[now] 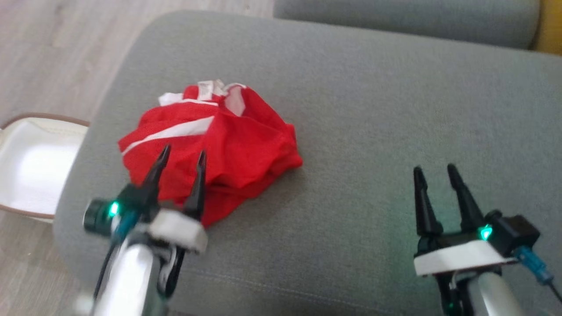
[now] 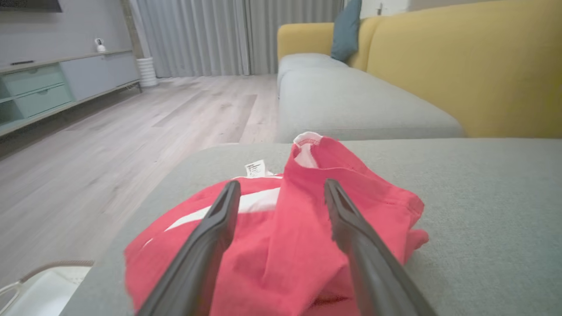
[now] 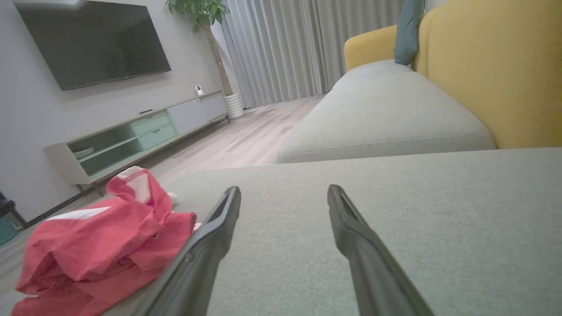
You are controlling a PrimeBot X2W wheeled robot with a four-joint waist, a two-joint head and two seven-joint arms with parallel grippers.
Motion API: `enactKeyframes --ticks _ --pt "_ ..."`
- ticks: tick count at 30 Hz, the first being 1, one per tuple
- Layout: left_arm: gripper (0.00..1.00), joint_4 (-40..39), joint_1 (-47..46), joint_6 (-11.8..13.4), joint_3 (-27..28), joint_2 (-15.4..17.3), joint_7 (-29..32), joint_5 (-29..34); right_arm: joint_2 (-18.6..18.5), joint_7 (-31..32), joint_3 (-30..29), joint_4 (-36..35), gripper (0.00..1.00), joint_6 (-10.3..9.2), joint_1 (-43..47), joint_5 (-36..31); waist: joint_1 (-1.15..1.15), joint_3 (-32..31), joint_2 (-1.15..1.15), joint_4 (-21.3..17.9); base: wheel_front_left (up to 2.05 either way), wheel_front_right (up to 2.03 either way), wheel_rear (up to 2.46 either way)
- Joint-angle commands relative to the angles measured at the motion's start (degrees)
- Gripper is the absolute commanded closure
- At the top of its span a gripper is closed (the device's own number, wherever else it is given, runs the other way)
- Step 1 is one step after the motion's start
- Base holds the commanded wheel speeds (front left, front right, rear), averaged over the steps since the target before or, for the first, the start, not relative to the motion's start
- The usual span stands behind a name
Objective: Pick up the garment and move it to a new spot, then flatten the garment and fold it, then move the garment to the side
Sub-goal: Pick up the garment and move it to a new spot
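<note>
Garment point(image 1: 237, 145), red with white stripes and a small white label, lies crumpled in a loose heap on the grey seat cushion point(image 1: 373, 131), towards the cushion's left edge and near the wooden floor point(image 1: 44, 52). The left gripper point(image 1: 184, 150) hangs over the near side of the garment with its two dark fingers spread apart and nothing between them; whether the tips touch the cloth I cannot tell. The right gripper point(image 1: 434, 167) is open too, its fingers parted over bare cushion, well apart from the heap and to its right. A white container point(image 1: 30, 166) with a brown rim stands on the floor just beside the cushion's left edge. A yellow backrest point(image 2: 461, 66) rises behind the seat.
</note>
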Motion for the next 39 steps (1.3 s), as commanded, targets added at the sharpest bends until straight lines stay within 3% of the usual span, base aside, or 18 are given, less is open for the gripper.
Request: enactKeyframes --ticks 1,9,19,20,21,22,31,39 --pt "0.0 -0.95 -4.29 -0.25 1.4 0.98 0.58 0.44 -0.43 -0.62 0.99 -2.1 0.0 0.23 -2.59 -0.46 0.0 2.02 0.0 -1.76 0.0 0.0 0.0" --pt "0.0 8.84 -17.89 -2.45 -0.5 2.74 8.15 0.74 -0.43 -0.62 0.22 -3.55 0.0 0.23 -4.95 -0.83 0.0 7.48 0.0 -6.13 0.0 0.0 0.0" --pt "0.0 18.74 -25.7 -0.73 0.62 5.67 10.51 1.24 -0.43 -0.62 -0.01 -4.43 0.0 0.23 -6.73 -0.25 0.0 11.3 0.0 -9.2 0.0 0.0 0.0" --pt "0.14 19.54 -25.94 -0.94 0.59 5.62 10.71 0.92 -0.43 -0.62 -0.1 -4.42 0.0 0.23 -6.8 -0.26 0.0 11.38 0.0 -9.29 0.0 0.0 0.0" --pt "0.76 20.18 -26.19 -1.2 0.47 5.61 10.74 0.68 -0.43 -0.62 -0.17 -4.37 0.0 0.23 -6.88 -0.27 0.0 11.41 0.0 -9.36 0.0 0.0 0.0" --pt "1.0 20.65 -26.4 -1.39 0.42 5.58 10.56 0.41 -0.43 -0.62 -0.23 -4.29 0.0 0.23 -6.94 -0.29 0.0 11.41 0.0 -9.44 0.0 0.0 0.0" --pt "1.0 19.19 -27.2 -0.41 0.88 5.55 3.42 -0.58 -0.43 -0.62 -0.01 -3.48 0.0 0.23 -6.99 0.44 0.0 8.2 0.0 -10.34 0.0 0.0 0.0" --pt "1.0 7.42 -28.13 0.33 0.85 5.35 -0.74 -0.88 -0.43 -0.62 -0.1 -3.06 0.0 0.23 -5.68 1.44 0.0 4.05 0.0 -11.93 0.0 0.0 0.0"
